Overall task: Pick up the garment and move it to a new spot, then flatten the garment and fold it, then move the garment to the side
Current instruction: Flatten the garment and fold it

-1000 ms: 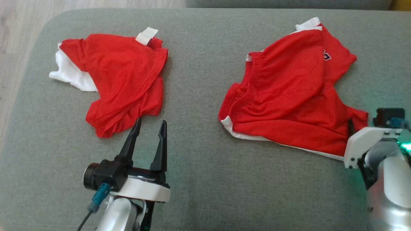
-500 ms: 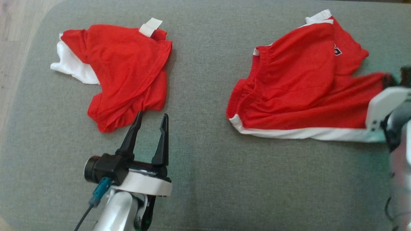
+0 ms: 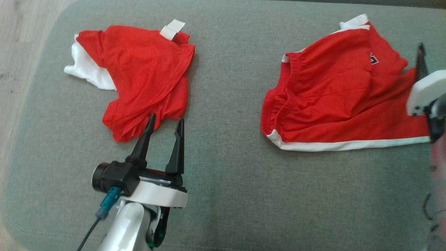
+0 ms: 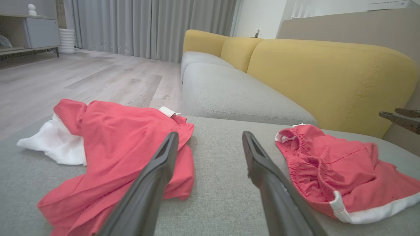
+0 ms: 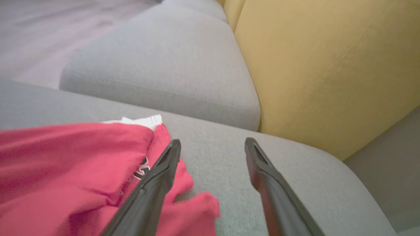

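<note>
Red shorts (image 3: 334,94) with white trim lie spread on the right of the grey cushion (image 3: 226,181); they also appear in the left wrist view (image 4: 344,167) and the right wrist view (image 5: 75,167). My right gripper (image 5: 210,142) is open above their far right corner with nothing between its fingers; one dark finger (image 3: 421,61) rises at the right edge of the head view. A second, crumpled red and white garment (image 3: 143,73) lies on the left. My left gripper (image 3: 165,122) stands open, its tips just at that garment's near edge.
A yellow sofa back (image 4: 328,78) and another grey seat cushion (image 4: 229,95) lie beyond the cushion. Wooden floor (image 3: 21,42) runs past the cushion's left edge. Bare cushion stretches between the two garments and along the near side.
My right gripper pulled the shorts' right side outward, stretching the hem straight, then let go and now stands open. The left arm stayed put; the head camera shifted slightly.
</note>
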Tool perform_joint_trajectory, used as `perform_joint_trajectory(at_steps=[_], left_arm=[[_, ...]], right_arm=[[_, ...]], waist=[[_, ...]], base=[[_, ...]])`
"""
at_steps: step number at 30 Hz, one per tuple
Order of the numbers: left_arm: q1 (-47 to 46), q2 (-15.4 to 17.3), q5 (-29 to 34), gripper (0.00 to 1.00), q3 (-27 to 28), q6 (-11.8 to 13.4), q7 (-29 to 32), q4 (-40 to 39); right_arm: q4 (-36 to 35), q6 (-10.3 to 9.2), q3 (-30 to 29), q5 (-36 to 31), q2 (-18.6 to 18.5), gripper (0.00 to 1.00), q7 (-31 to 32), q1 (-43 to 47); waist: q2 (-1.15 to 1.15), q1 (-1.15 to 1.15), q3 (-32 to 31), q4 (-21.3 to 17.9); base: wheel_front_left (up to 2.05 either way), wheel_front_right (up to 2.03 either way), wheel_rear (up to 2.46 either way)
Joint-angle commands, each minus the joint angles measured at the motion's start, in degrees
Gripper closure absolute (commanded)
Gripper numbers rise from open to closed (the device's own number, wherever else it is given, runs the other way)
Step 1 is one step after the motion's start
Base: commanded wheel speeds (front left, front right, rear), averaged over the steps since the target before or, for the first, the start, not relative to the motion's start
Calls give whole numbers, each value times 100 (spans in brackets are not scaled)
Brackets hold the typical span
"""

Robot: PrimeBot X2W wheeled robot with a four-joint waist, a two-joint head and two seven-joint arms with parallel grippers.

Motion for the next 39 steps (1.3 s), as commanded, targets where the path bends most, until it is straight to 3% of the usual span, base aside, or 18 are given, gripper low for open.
perform_joint_trajectory(at_steps=[1,9,16,20,30,39], left_arm=[[-157,4,40,0,154,-8,-54,-193],[22,4,161,0,163,-105,-54,-168],[174,4,143,0,192,-97,-54,-167],[220,14,275,0,176,-124,-54,-175],[-230,157,734,0,-509,-336,-31,77],[-872,335,613,0,-1518,-433,616,565]], right_arm=[[-217,37,103,13,57,0,-125,-28],[-916,37,403,786,924,0,-1337,1069],[-2248,37,1234,2073,1026,0,-1483,2748],[-2809,37,1549,2365,1028,0,-1488,3427],[-3078,37,1549,2428,1029,0,-1490,3376],[-3078,37,1608,2569,1030,0,-1490,3273]], waist=[[0,0,-64,-49],[0,0,-503,-433],[0,0,-723,-792],[0,0,-740,-978],[0,0,-487,-1224],[0,0,-144,-1489]], base=[[0,0,0],[0,0,0],[0,0,0],[0,0,0],[0,0,0],[0,0,0]])
